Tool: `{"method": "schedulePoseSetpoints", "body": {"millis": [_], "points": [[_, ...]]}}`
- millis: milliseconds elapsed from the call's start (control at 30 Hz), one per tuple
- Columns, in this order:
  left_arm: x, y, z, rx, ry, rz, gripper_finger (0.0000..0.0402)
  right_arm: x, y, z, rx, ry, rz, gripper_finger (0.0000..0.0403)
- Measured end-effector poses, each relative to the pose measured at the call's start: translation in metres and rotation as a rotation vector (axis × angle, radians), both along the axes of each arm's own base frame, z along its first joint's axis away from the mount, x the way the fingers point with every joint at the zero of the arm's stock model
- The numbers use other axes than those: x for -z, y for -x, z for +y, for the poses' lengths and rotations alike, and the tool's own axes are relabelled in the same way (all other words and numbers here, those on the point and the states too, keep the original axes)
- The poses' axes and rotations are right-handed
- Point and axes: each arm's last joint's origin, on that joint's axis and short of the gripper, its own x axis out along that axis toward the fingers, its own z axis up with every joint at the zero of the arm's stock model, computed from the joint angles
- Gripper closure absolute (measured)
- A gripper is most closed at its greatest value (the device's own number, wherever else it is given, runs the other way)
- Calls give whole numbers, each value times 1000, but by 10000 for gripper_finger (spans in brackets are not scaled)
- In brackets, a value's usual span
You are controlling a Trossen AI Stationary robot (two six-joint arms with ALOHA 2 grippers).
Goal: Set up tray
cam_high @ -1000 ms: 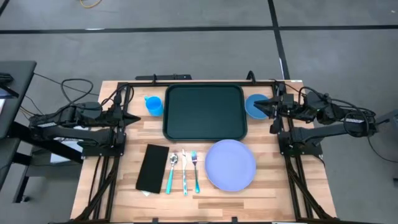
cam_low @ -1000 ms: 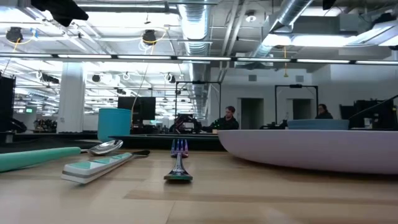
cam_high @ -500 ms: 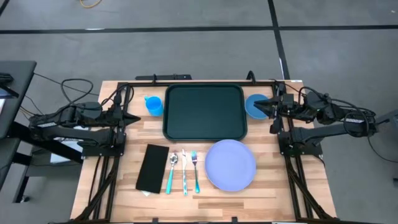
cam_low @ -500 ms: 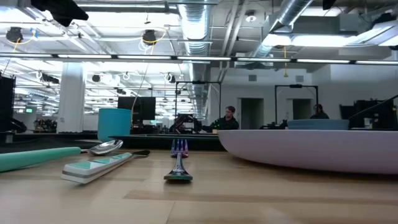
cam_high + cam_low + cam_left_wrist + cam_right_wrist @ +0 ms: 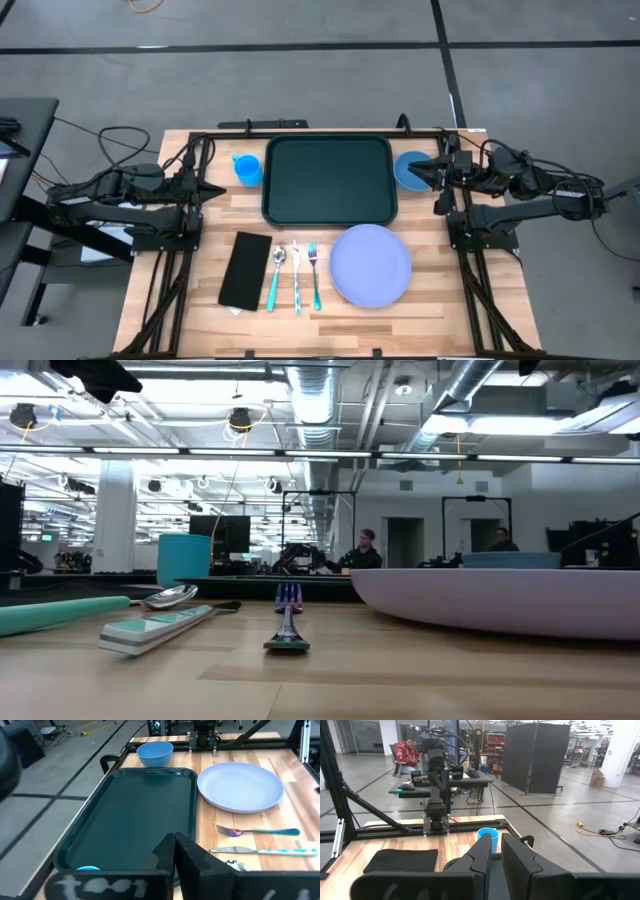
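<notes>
Tray (image 5: 330,180) empty, far centre of surface (image 5: 200,320). Left tool (image 5: 213,188) closed, empty; right tool (image 5: 415,172) narrow, empty, over bowl (image 5: 409,168). Advise you load plate (image 5: 371,263) first, gripping rim.

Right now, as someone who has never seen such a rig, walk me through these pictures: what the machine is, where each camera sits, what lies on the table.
Two dark robot arms flank a wooden table. One camera looks straight down, one sits at table-top height, and one rides on each wrist. The left gripper and right gripper wait at the table's sides, holding nothing. On the table lie the empty tray, a blue cup, a blue bowl, a lavender plate, a black napkin, and a spoon, knife and fork.
</notes>
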Motion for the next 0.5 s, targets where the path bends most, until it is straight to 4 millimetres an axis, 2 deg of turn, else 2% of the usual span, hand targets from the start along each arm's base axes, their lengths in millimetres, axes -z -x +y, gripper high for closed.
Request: {"method": "schedulePoseSetpoints", "body": {"millis": [167, 433, 500], "points": [[0, 0, 0, -62, 142, -33, 401, 0, 0, 0, -1, 0, 0, 365], [0, 0, 1, -53, 61, -15, 401, 0, 0, 0, -1, 0, 0, 365], [0, 0, 2, -111, 42, -18, 401, 0, 0, 0, -1, 0, 0, 365]]}}
